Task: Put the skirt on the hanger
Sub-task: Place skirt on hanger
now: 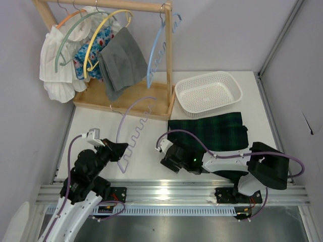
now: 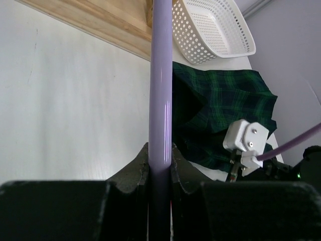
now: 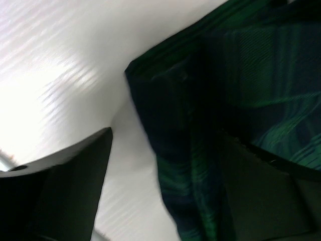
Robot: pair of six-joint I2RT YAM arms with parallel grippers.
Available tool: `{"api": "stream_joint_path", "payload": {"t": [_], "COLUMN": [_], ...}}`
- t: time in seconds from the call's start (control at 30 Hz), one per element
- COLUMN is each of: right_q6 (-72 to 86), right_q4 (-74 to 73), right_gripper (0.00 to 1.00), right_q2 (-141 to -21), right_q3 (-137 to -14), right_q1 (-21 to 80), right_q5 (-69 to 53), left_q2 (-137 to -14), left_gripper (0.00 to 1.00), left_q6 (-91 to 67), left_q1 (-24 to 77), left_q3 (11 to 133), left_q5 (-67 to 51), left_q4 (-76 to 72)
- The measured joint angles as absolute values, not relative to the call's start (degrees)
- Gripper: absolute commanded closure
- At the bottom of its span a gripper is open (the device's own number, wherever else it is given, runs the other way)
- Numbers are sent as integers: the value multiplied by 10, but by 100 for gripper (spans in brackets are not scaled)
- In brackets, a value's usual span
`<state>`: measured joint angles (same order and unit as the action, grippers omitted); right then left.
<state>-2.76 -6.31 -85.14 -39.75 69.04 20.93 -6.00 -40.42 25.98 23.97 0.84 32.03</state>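
Hangers: five, namely orange hanger [image 1: 68, 19], green hanger [image 1: 60, 43], yellow hanger [image 1: 96, 38], blue hanger [image 1: 156, 45], purple hanger [image 2: 161, 100].
Hung garments: three, namely white garment [image 1: 55, 70], floral garment [image 1: 103, 39], grey garment [image 1: 123, 60].
Plaid skirt [image 1: 217, 130]: one.
Basket [image 1: 208, 92]: one.
Wooden rack [image 1: 121, 103]: one.

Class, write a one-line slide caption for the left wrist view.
Left end effector clamps the purple hanger, with the green plaid skirt and white basket beyond.

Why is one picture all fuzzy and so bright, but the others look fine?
Right wrist view: the skirt looks very close to the lens, so it blurs, and the table glares white. Left wrist view: the purple hanger is sharp, with a shiny streak of light. Top view: even light, everything clear.
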Motion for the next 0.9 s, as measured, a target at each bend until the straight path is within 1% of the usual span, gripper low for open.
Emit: {"api": "stream_joint_path", "payload": {"t": [0.03,0.07,0.1,0.13,0.2,0.23,0.37,0.43,0.6,0.7,0.9], "right_q6": [-31,-33,-36,-38,-32,-29,-7,18,96,138,189], "right_q4": [-57,-52,-50,-47,-39,-34,-7,11,37,38,10], "right_gripper": [23,46,75,90,96,100,100,100,100,100,100], "right_q2": [-856,-859,-860,-860,-860,-859,-832,-794,-645,-541,-380], "right_q3": [-402,-405,-406,-406,-406,-406,-380,-349,-263,-220,-180], "right_q1": [685,679,671,664,654,651,650,650,638,628,627], "right_q5": [213,215,216,216,224,230,248,257,279,293,314], "left_q2": [-60,-60,-60,-61,-66,-72,-100,-115,-117,-129,-225], "left_gripper": [100,100,100,100,100,100,100,100,100,100,100], "left_q6": [-404,-403,-401,-401,-401,-401,-401,-401,-401,-401,-406], "left_q1": [260,260,260,260,260,260,271,302,413,447,552], "left_q3": [240,240,240,240,240,240,225,211,197,196,195], "left_q5": [7,4,2,-1,-3,-3,0,16,75,92,187], "left_q4": [320,319,318,316,313,311,291,282,266,224,151]}}
